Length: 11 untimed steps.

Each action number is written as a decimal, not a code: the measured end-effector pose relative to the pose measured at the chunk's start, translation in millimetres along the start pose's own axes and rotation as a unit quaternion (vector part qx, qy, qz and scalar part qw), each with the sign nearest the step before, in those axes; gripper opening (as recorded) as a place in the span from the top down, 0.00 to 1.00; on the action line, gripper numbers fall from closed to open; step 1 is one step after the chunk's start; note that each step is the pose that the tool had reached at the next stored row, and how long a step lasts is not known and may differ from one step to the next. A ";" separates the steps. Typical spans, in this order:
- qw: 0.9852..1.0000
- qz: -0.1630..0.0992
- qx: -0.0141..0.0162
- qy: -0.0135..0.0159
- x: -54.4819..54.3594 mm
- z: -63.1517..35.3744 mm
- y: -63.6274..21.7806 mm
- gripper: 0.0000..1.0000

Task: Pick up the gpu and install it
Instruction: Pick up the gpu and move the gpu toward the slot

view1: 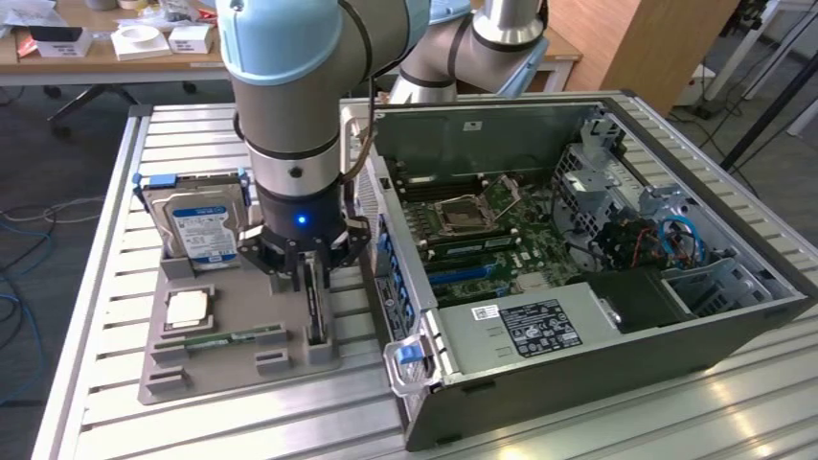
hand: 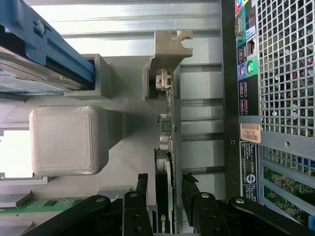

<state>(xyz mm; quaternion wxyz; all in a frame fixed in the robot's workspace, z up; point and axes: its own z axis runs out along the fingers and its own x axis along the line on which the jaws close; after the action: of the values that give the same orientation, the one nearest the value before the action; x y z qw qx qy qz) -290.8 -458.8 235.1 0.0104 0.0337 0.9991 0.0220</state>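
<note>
gpu (hand: 169, 128): black cooler, silver bracket | hard drive (view1: 198, 225): blue-white label | tray (view1: 220, 362): grey

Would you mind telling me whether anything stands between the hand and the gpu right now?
Nothing visible does. The open hand already straddles the gpu, which stands on edge in the gray tray, with one of its fingers on each side of the card.

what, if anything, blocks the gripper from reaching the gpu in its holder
Probably nothing, so yes: the open gripper straddles the upright gpu, a finger on each side, with the computer case clear beside it.
</note>
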 end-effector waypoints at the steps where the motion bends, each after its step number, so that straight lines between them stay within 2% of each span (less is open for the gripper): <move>1: 1.000 0.000 0.000 0.000 0.4 0.1 0.0 0.59; 11: 1.000 -0.002 0.000 0.000 1.3 0.3 -0.1 0.59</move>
<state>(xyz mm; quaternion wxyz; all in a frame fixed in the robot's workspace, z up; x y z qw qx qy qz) -292.1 -458.8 234.8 0.0103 0.0321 0.9992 0.0220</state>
